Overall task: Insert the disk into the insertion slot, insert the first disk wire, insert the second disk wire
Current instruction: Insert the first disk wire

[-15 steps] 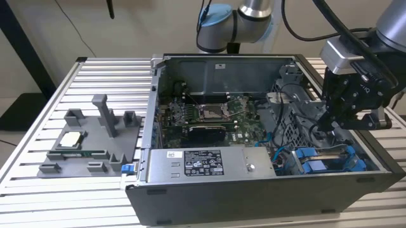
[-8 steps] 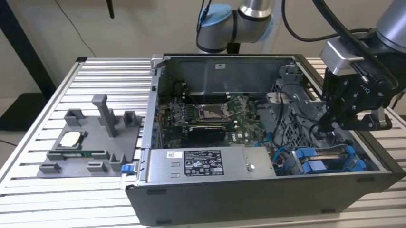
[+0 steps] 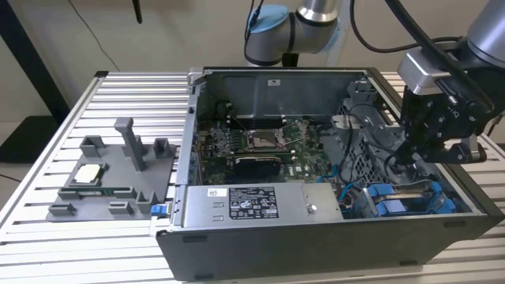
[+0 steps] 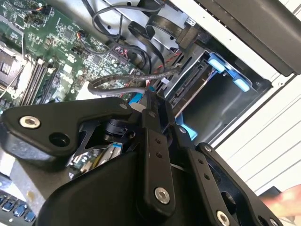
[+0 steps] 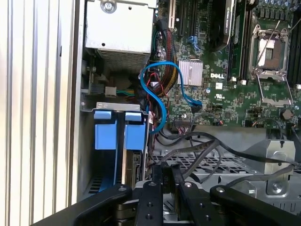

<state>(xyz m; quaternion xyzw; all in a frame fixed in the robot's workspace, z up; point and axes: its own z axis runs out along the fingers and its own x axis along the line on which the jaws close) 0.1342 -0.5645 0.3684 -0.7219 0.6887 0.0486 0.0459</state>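
One robot arm (image 3: 311,26) carries one claw (image 3: 397,158) down into one open computer case (image 3: 316,248), at the corner on the exterior view's right where the drive bays sit. The claw is closed to a narrow gap.

In the first wrist view two blue carrier fronts (image 5: 104,129) stand side by side under the grey rim of the insertion slot (image 5: 117,106). Below the front nearer the claw, the disk (image 5: 135,165) shows as a narrow grey edge set into the bay; how deep it sits cannot be told.

One light-blue data cable (image 5: 162,94) loops just beside the carriers. A bundle of black wires (image 5: 202,146), too tangled to count, crosses the perforated metal next to the claw. In the second wrist view one grey sleeved wire (image 4: 127,80) passes just beside the claw's tip.

One power-supply box (image 3: 261,204) lies along the case's near edge. One motherboard (image 3: 261,142) with one processor socket (image 5: 270,47) fills the floor.

The claw is hemmed by the case wall on one side and the wires on the other, with open room above.

On the worktop (image 3: 47,248), one grey fixture tray (image 3: 110,177) sits just beside the case at the exterior view's left. It holds one processor chip (image 3: 87,173) and one memory stick (image 3: 110,192). Bare slats run around the tray.
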